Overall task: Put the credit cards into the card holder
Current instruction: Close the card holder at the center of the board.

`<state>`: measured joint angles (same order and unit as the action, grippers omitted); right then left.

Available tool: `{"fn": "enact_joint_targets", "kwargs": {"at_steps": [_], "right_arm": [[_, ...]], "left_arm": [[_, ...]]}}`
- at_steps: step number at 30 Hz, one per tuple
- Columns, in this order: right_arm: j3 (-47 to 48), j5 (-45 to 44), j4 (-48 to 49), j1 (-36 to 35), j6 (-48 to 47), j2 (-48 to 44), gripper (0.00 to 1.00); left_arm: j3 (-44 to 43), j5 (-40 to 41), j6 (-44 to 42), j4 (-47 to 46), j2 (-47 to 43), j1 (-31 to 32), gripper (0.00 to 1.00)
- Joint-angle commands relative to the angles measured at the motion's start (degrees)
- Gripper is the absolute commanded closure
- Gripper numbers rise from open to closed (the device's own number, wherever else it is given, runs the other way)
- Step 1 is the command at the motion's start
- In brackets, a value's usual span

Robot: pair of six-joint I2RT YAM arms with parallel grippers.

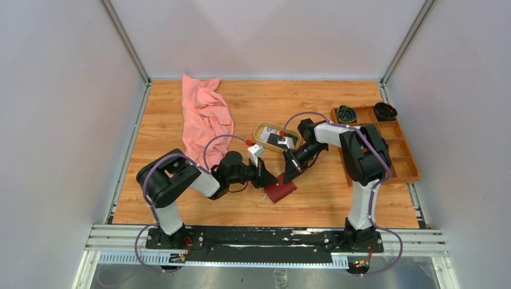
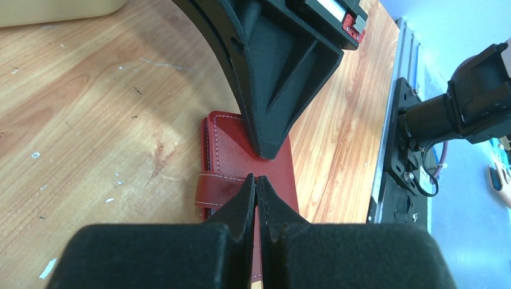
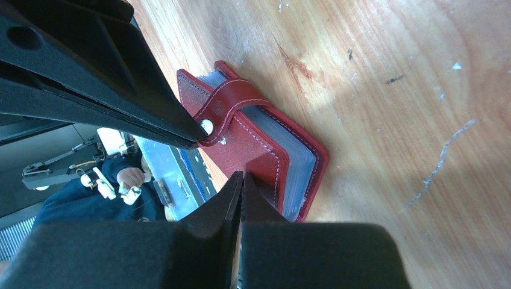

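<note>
The dark red card holder (image 1: 280,190) lies folded on the table between the arms, its strap snapped across it. It also shows in the left wrist view (image 2: 232,150) and the right wrist view (image 3: 265,144). My left gripper (image 2: 256,179) is shut, empty, with its tips on the holder beside the strap. My right gripper (image 3: 242,176) is shut, empty, with its tips against the holder's cover. In the top view the left gripper (image 1: 269,178) and right gripper (image 1: 289,174) meet over the holder. The credit cards (image 1: 278,140), black and white, lie in the oval tan dish (image 1: 259,129).
A pink cloth (image 1: 205,117) lies at the back left. A brown wooden compartment tray (image 1: 398,150) with two dark round objects (image 1: 346,113) stands along the right edge. The metal rail runs along the near table edge (image 1: 265,238).
</note>
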<state>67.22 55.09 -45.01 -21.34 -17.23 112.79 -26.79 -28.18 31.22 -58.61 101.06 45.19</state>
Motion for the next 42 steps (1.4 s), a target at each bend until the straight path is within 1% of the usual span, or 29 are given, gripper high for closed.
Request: {"fn": "enact_joint_targets", "kwargs": {"at_steps": [1,9,24,30,42], "right_arm": [[-1.30,-6.92,3.62,-1.35,-0.96,2.61,0.99],[-1.33,-6.76,3.62,-1.37,-0.83,2.96,0.99],[-1.30,-7.01,3.70,-1.42,-0.57,3.06,1.00],[-1.40,-7.15,4.06,-1.45,0.09,3.65,1.00],[-1.22,-6.42,3.56,-1.42,-0.68,2.96,1.00]], "left_arm": [[-1.32,1.60,-1.59,2.18,0.07,1.57,1.00],[-1.34,4.29,-0.36,2.18,0.81,2.62,1.00],[-1.25,5.65,1.12,2.18,-0.20,3.15,1.00],[-1.16,5.04,1.55,2.47,-1.52,3.15,1.00],[-0.99,5.19,2.67,2.45,-0.93,4.28,1.00]]}}
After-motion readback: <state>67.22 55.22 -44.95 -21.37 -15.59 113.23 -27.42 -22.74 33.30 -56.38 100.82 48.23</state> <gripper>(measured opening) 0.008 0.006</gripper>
